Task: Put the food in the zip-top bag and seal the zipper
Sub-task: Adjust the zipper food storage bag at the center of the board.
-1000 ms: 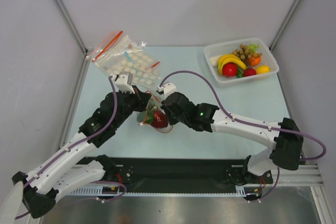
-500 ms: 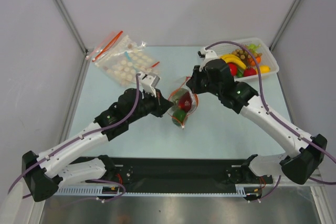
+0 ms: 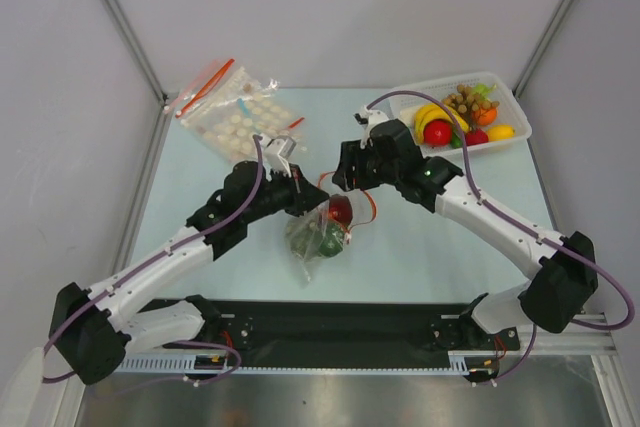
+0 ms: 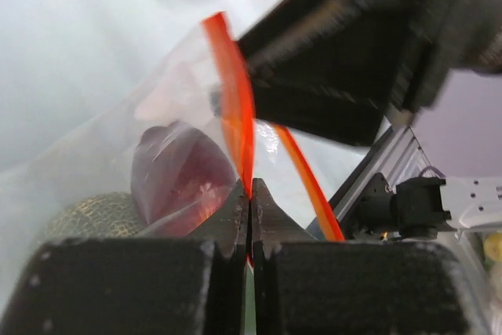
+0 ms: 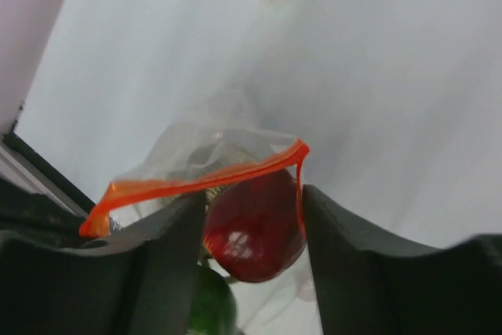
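The zip-top bag (image 3: 318, 234) hangs over the table from my left gripper (image 3: 304, 197), which is shut on its red zipper (image 4: 235, 107). In the left wrist view the jaws (image 4: 249, 198) meet on the strip. Through the plastic I see food: a shiny red fruit (image 3: 340, 210), a dark green ball (image 3: 326, 245) and a grey-green ball (image 4: 86, 213). My right gripper (image 3: 346, 175) hovers open just above the bag's right corner. Its fingers (image 5: 169, 260) stand either side of the red fruit (image 5: 255, 229) without gripping the zipper (image 5: 204, 178).
A clear bin (image 3: 497, 142) with bananas, grapes and other toy produce stands at the back right. Disc-patterned bags (image 3: 235, 112) lie at the back left. Both arms meet over the table's middle.
My right gripper has opened and let go of the zipper. The bag has swung down and now hangs from the left gripper alone, lower and further left than half a second ago.
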`<action>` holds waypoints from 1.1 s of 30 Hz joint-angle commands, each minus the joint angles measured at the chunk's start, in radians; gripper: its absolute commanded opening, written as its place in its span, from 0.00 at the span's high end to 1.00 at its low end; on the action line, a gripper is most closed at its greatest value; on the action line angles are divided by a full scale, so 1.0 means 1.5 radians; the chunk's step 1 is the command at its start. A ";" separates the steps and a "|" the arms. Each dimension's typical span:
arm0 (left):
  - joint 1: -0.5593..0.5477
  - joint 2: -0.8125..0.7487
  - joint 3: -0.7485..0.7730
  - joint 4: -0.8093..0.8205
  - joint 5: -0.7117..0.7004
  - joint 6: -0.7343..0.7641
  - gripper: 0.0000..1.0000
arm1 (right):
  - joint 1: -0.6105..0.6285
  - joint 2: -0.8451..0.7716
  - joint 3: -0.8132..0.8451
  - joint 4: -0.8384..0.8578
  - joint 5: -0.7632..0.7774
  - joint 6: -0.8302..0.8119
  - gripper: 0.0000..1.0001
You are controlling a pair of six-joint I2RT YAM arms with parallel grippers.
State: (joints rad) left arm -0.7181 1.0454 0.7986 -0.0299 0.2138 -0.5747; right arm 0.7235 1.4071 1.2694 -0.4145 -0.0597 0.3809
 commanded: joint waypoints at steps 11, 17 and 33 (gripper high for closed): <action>0.081 -0.069 -0.045 0.055 -0.014 -0.055 1.00 | 0.074 -0.004 0.002 -0.034 0.118 -0.025 0.23; 0.083 -0.139 -0.066 0.043 -0.088 -0.055 1.00 | 0.086 -0.007 0.009 -0.064 0.197 -0.020 0.23; 0.083 -0.175 -0.062 -0.010 -0.198 -0.043 0.99 | 0.169 0.043 0.061 -0.168 0.291 -0.023 0.37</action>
State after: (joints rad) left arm -0.6025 0.8101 0.6937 -0.0753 -0.0422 -0.6384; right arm 0.9546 1.4517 1.3087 -0.6044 0.3267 0.3611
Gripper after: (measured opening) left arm 0.013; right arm 0.630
